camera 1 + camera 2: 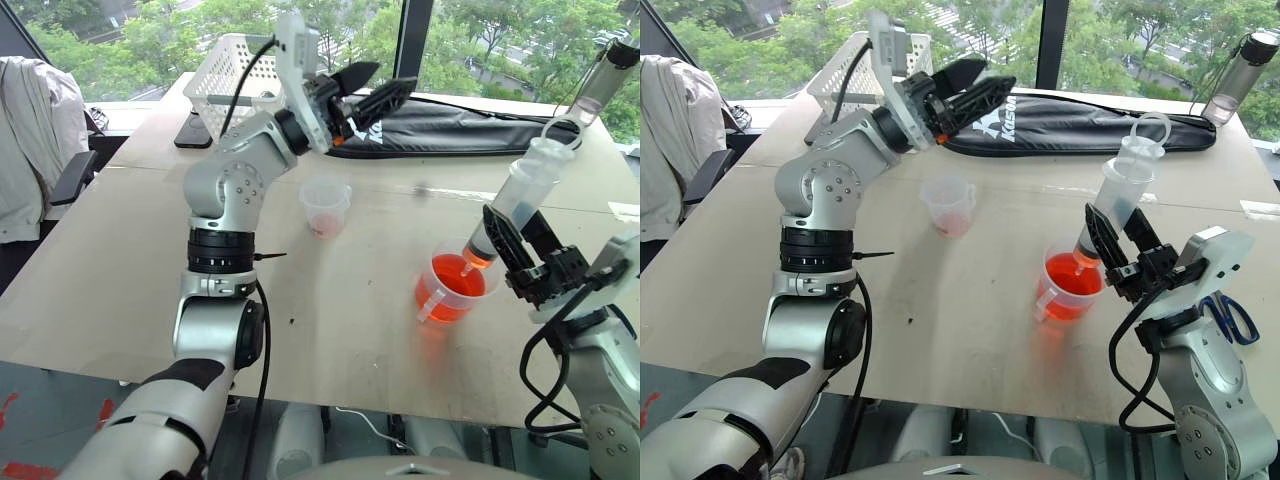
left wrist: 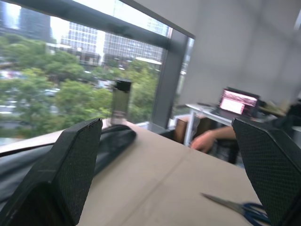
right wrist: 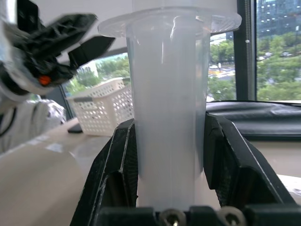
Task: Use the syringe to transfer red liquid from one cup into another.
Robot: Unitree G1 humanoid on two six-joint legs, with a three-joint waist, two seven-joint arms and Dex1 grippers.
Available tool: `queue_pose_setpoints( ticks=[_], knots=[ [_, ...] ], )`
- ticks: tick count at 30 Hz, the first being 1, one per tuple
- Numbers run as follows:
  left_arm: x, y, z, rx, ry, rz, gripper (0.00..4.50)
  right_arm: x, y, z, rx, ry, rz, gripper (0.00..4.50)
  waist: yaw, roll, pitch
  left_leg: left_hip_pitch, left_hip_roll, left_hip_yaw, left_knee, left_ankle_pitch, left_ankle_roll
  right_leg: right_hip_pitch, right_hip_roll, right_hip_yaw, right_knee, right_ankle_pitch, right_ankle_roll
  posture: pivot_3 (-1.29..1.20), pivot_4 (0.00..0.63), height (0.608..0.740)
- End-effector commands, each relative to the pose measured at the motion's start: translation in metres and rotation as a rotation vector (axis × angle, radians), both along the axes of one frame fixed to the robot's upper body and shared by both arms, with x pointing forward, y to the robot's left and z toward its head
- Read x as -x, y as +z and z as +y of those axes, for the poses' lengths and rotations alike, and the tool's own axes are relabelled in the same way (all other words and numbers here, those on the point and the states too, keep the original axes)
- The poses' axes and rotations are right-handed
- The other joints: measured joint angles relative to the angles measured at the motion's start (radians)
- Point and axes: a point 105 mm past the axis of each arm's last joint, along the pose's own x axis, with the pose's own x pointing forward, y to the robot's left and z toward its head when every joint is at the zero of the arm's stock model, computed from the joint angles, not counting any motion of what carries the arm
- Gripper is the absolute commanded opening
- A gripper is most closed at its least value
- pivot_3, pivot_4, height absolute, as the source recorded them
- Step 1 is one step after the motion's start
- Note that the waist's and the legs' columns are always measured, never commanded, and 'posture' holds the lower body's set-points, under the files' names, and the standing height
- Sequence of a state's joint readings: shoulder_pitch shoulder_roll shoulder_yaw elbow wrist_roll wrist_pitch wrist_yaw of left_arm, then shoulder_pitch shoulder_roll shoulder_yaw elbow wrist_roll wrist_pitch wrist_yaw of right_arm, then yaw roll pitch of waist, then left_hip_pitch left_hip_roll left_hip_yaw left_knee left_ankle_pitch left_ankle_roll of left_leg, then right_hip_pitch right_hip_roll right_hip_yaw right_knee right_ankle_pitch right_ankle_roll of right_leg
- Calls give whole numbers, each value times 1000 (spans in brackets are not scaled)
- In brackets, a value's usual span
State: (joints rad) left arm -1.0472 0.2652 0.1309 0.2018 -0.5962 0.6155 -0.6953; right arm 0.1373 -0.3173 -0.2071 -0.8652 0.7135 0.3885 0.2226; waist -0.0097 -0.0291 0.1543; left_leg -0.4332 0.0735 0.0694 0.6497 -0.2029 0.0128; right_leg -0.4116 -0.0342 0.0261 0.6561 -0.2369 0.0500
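Note:
My right gripper is shut on the lower barrel of the syringe, a thick clear tube that leans up and away with its white ring end on top. The syringe's red-stained tip dips into the handled cup, which holds the bright red liquid. In the right wrist view the barrel stands clamped between both black fingers. The small cup, faintly pink at its base, stands to the left near the table's middle. My left gripper hangs open and empty above the table's far side, past that small cup.
A long black bag lies along the far edge, with a white basket at the back left and a dark-capped bottle at the back right. Blue-handled scissors lie by my right arm. A person's hand rests at another desk beyond.

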Motion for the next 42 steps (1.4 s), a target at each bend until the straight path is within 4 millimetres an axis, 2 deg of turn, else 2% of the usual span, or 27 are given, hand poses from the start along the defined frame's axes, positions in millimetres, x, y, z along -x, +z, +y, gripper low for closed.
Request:
queue_pose_setpoints(
  ticks=[1,4,7,9,13,15,19,22,24,27,29,32,37,42],
  knots=[
    [-8,25,17,64,99,-59,4500,9,17,10,81,80,-71,1457,0,0,0,0,0,0,0,0,0,0,0,0,-1,0,0,0,150,724],
    [-8,23,19,59,111,-60,4500,1,17,7,154,73,-63,1457,-1,0,0,0,0,0,-1,0,0,0,0,0,-1,0,0,0,150,724],
    [-8,23,21,65,123,-64,4500,-4,42,5,-26,78,-113,1457,0,-1,0,0,0,0,-1,0,0,0,0,-1,-1,0,0,0,150,724],
    [-9,22,25,70,141,-66,4500,-6,56,7,-64,104,-147,1457,-1,-1,0,0,0,0,-1,0,0,0,0,0,0,0,0,0,150,724],
    [-21,26,43,109,245,-68,4500,-13,79,32,-73,242,-195,1457,-5,0,0,0,0,1,0,0,0,0,0,0,0,0,0,0,150,724],
    [-32,27,56,112,360,-69,4500,-27,89,45,-85,267,-193,1457,-4,0,0,1,0,0,-1,0,0,0,0,0,1,0,0,0,150,724],
    [-62,16,99,65,665,-22,4500,-60,101,79,-49,280,-170,1456,-6,0,0,1,0,-1,-1,0,0,-1,1,0,2,0,0,0,150,724],
    [-71,10,125,76,784,17,4500,-78,112,105,-63,291,-168,1453,-7,0,1,0,0,0,-1,0,0,-2,1,0,2,0,0,0,150,724],
    [-73,9,133,82,809,27,4500,-88,110,122,-40,291,-169,1449,-1,0,1,-1,1,1,-2,0,0,-2,0,0,2,0,0,0,150,724],
    [-71,8,136,86,806,27,4500,-105,95,147,42,281,-168,1449,6,-1,0,-9,1,0,-1,0,0,-7,-1,-4,-1,0,1,0,150,724],
    [-69,7,134,78,792,24,4500,-119,83,157,30,258,-126,1448,6,-1,0,-18,0,-1,1,0,-1,-14,-1,-5,1,0,1,0,150,724],
    [-66,8,131,54,778,-1,4500,-132,69,165,49,228,-102,1448,5,-1,0,-22,0,-1,2,3,-5,-18,-1,-5,2,0,1,0,150,724],
    [-56,16,129,39,752,-43,4500,-135,61,177,72,247,-100,1446,-4,-1,0,-21,0,-1,2,3,-5,-18,-1,-5,2,0,1,0,150,724],
    [-37,31,116,11,625,-92,4500,-131,58,188,68,283,-109,1446,-9,-1,0,-18,1,-1,1,1,-2,-18,-1,-5,6,0,1,0,150,724]
  ],
)
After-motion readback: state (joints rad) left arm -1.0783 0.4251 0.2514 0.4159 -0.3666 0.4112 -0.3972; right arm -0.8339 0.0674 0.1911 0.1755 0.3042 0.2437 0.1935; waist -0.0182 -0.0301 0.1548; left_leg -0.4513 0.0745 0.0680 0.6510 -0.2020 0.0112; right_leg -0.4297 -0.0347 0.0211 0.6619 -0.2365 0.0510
